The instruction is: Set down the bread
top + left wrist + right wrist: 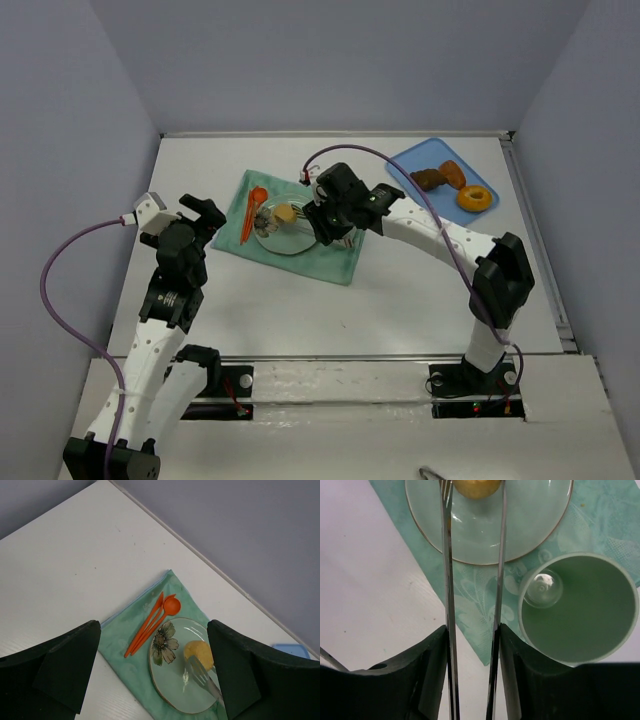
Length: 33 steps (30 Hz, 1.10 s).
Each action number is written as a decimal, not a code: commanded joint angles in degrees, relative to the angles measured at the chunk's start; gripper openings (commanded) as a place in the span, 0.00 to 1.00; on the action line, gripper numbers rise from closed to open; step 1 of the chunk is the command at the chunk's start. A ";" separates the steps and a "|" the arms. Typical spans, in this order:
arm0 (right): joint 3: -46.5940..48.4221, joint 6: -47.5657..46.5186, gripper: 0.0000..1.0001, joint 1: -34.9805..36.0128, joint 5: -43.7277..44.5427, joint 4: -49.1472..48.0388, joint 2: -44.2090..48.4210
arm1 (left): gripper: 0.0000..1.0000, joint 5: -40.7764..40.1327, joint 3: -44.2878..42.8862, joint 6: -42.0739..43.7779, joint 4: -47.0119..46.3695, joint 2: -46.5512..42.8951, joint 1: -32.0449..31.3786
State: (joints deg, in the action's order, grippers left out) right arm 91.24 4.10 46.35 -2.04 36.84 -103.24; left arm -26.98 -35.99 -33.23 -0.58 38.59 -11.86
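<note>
The bread (285, 213) is a small round golden-yellow bun lying on the far part of the pale green flower plate (277, 241). It also shows in the left wrist view (198, 652) and at the top of the right wrist view (475, 486). My right gripper (472, 645) holds metal tongs (447, 580). The tongs' two arms reach out over the plate (530, 525), with one tip on either side of the bread. My left gripper (155, 652) is open and empty, held above the table left of the mat.
The plate sits on a green cloth mat (330, 262), with an orange spoon and fork (250, 212) to its left. A green cup (580, 610) stands on the mat right of the tongs. A blue tray (412, 158) at the back right holds an orange doughnut (474, 198) and brown pieces (430, 180).
</note>
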 commanded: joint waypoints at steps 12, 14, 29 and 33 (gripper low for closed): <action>5.79 -0.06 0.59 1.11 3.18 -0.62 2.25 | 0.99 -1.41 0.57 0.80 -2.14 -1.15 0.43; 5.79 1.08 0.54 1.11 5.20 -2.72 4.17 | 0.99 -1.41 0.57 0.80 -2.06 -1.24 0.43; -18.27 23.92 0.40 -1.79 41.22 -14.00 32.56 | 0.99 -0.18 0.57 0.71 -2.32 -0.88 0.43; -30.84 40.23 0.41 -2.40 48.18 -6.89 42.14 | 0.99 0.44 0.48 0.80 -2.85 -0.18 0.43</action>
State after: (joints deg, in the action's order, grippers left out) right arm 69.52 26.70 44.31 34.76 24.82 -67.35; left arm -26.55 -35.99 -33.10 -0.60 38.41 -11.86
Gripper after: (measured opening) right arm 0.409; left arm 0.990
